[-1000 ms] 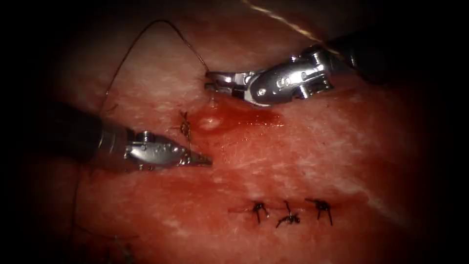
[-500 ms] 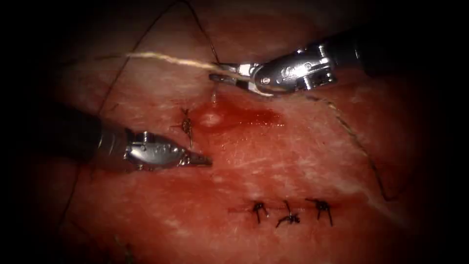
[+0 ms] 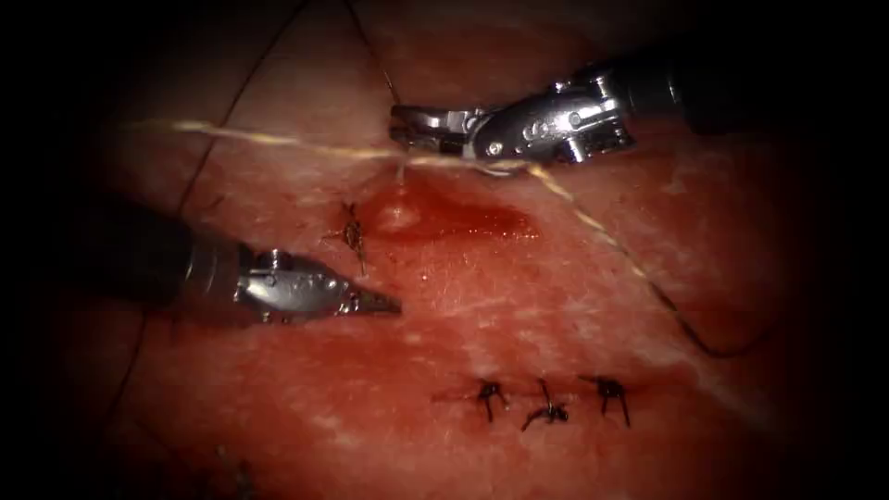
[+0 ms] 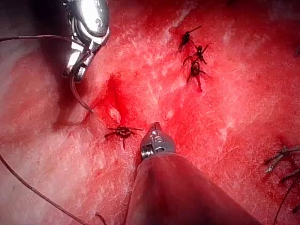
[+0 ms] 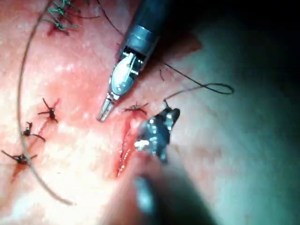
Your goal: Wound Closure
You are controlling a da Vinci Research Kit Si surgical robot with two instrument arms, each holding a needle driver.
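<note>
My right tool (image 3: 400,130) hovers over the upper end of the cut (image 3: 454,220), jaws shut on the needle (image 4: 76,95) near its back end. The needle curves down from the jaws, and its point meets the tissue at the cut's left edge (image 3: 404,178); how deep it goes I cannot tell. A pale thread (image 3: 278,141) runs across under this tool and trails to the lower right. My left tool (image 3: 389,303) rests low on the left of the cut, jaws shut on nothing, just below a tied stitch (image 3: 353,236).
Red fluid (image 3: 482,222) pools in the cut. Three tied stitches (image 3: 546,403) sit in a row lower down. Dark thread (image 3: 370,56) rises from the right tool and loops round the left side. More stitches (image 4: 281,157) lie at the tissue's edge.
The pale thread has swept from the upper right to lie across the tissue under the right tool. The right tool has shifted slightly. The left tool has stayed put.
</note>
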